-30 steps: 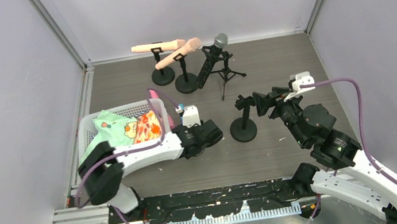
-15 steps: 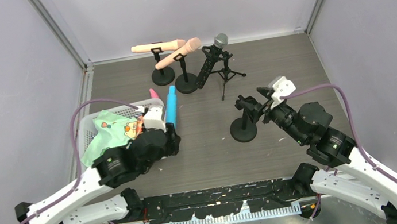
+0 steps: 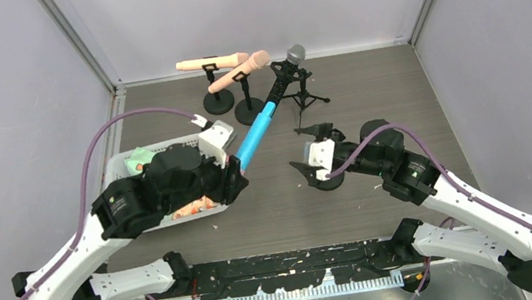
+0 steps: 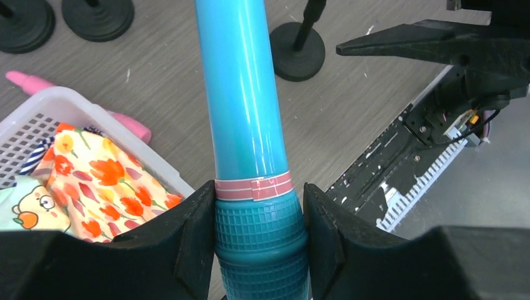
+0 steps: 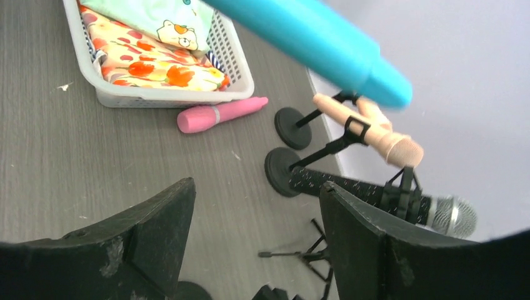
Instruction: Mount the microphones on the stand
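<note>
My left gripper [image 4: 258,187] is shut on the mesh head end of the bright blue microphone [image 3: 256,136], which slants up and right above the floor, its far end close to the black microphone [image 3: 283,78]. The blue microphone [image 5: 312,37] crosses the top of the right wrist view. Two peach microphones [image 3: 211,62] [image 3: 239,72] sit clipped on round-base stands at the back. The black microphone with a silver head [image 5: 453,215] rests on a tripod stand [image 3: 303,98]. An empty stand [image 4: 298,44] is beneath my right gripper [image 3: 308,151], which is open and holds nothing.
A white basket [image 3: 121,165] with printed cloths sits at the left, under my left arm. A pink stick-shaped thing [image 5: 219,114] lies on the floor along the basket's right side. Grey walls close in the back and both sides.
My left arm has lifted the blue microphone from beside the basket and swung it up towards the middle. My right gripper has moved left over the empty stand and opened wider.
</note>
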Controlling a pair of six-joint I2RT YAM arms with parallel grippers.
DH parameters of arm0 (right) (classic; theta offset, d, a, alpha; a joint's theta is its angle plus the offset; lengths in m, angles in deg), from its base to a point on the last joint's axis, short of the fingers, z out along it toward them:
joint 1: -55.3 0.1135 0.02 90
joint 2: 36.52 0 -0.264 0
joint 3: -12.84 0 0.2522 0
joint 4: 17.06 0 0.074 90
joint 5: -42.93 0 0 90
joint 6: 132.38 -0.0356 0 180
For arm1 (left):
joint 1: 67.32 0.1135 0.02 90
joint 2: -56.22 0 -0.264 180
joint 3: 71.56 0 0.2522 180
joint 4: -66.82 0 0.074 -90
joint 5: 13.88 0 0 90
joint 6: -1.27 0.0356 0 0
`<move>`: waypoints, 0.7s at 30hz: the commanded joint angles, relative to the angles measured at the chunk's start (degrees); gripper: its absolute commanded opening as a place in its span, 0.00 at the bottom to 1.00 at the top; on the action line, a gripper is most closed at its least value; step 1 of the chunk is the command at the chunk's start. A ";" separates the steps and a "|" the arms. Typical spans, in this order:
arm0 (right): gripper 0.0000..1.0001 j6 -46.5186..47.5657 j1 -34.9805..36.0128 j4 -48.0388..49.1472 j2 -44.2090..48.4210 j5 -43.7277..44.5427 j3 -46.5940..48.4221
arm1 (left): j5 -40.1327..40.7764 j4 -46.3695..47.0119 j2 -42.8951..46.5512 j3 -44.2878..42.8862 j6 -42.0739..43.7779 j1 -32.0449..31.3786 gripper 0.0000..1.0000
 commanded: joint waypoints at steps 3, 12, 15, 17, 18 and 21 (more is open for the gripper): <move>0.78 14.36 2.94 1.17 -1.43 -2.68 6.10 | -22.11 -3.12 -6.58 -5.03 5.23 12.70 0.00; 0.85 20.23 10.38 -2.41 -8.77 2.95 10.96 | -38.86 -4.95 -13.47 -10.16 8.72 20.06 0.00; 0.86 22.04 12.12 -3.57 -11.90 4.38 12.76 | -40.85 -6.46 -14.61 -11.86 10.02 20.07 0.00; 0.86 23.10 12.72 -4.39 -13.58 5.08 13.94 | -41.96 -7.70 -15.15 -12.66 10.93 20.07 0.00; 0.86 23.42 12.83 -4.84 -14.43 5.23 14.49 | -42.39 -8.07 -15.31 -12.88 11.29 20.07 0.00; 0.85 23.94 13.33 -5.66 -16.43 5.52 15.87 | -43.24 -8.54 -15.37 -13.01 12.04 20.07 0.00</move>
